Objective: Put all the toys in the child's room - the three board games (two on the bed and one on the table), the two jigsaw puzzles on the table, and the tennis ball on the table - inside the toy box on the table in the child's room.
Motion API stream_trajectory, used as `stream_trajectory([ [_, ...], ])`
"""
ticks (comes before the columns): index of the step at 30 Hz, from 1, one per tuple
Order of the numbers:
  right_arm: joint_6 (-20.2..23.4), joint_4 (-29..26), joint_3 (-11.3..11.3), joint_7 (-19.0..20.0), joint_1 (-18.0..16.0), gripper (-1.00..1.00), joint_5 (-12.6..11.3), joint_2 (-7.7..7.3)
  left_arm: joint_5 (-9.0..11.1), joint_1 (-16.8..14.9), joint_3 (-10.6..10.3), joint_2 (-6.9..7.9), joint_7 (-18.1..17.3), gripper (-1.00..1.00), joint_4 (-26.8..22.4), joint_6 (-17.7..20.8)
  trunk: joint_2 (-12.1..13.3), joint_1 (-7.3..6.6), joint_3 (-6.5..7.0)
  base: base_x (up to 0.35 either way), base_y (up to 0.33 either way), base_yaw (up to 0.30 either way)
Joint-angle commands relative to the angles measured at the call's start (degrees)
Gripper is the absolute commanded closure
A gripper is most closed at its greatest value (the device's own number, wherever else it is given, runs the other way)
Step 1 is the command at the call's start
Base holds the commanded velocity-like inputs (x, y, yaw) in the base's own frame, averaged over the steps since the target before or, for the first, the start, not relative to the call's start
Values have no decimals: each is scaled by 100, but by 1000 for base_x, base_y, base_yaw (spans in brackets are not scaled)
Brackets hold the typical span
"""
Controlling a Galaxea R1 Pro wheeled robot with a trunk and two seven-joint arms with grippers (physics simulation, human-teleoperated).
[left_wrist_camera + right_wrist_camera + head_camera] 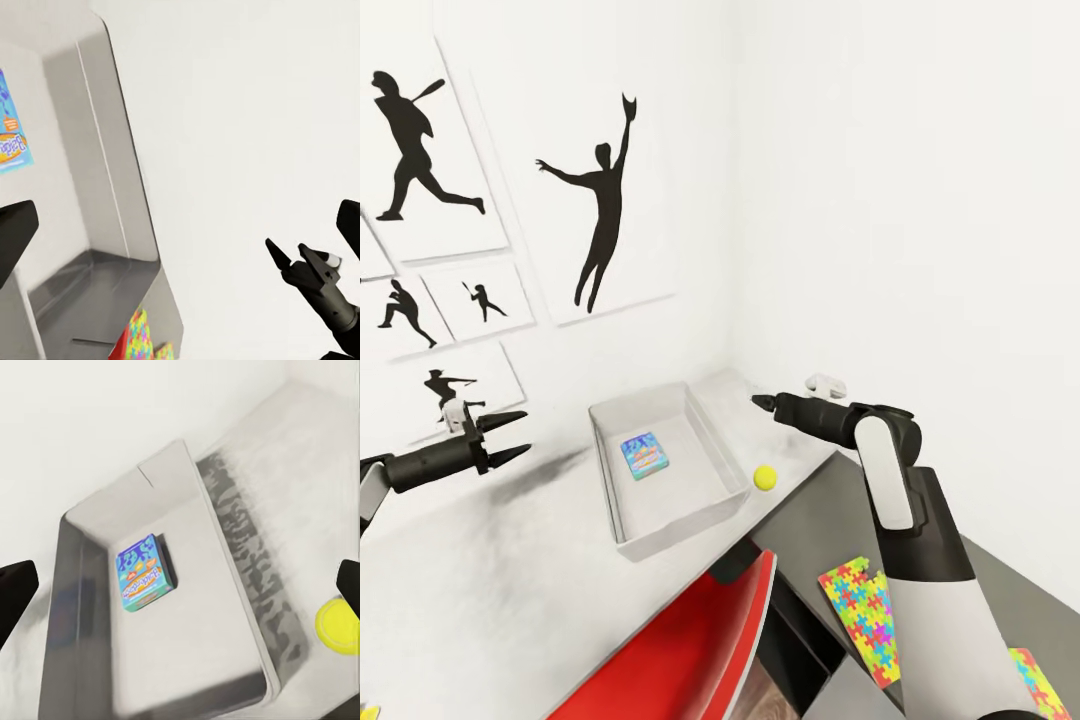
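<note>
A jigsaw puzzle (865, 620) is lying nearest, partly hidden behind the right arm. Further on, the tennis ball (764, 477) is sitting beside the toy box (660, 540) holding a board game (644, 455). The left gripper (510, 437) is hanging spread and empty; the right gripper (758, 402) is spread open, holding nothing.

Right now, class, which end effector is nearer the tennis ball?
Right. The right end effector hovers just above the tennis ball, beside the toy box; the left end effector hangs to the left of the box.

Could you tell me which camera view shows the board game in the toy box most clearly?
The right wrist view: the board game lies whole and large on the toy box floor. The head view shows it smaller; the left wrist view catches just its cropped edge.
</note>
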Motion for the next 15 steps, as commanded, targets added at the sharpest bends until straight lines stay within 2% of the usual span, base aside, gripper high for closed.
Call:
stream_trajectory([
  [1, 18, -7, -7, -60, 35, -100, -59, 1, -5, 6, 2, 20, -22, -100, 4, 36, -12, 4, -5, 0, 0, 0],
  [6, 18, -10, -21, -54, 247, -100, -53, 2, -11, 119, -6, 50, -33, -100, 0, 36, -12, 4, 7, 0, 0, 0],
  [7, 18, -9, -33, -50, 415, -100, -57, -3, -17, 146, -8, 60, -35, -100, 2, 36, -12, 4, 8, 0, 0, 0],
  [15, 18, -10, -51, -50, 685, -100, -44, 1, -21, 158, -9, 91, -35, -100, -2, 36, -12, 4, 11, 0, 0, 0],
])
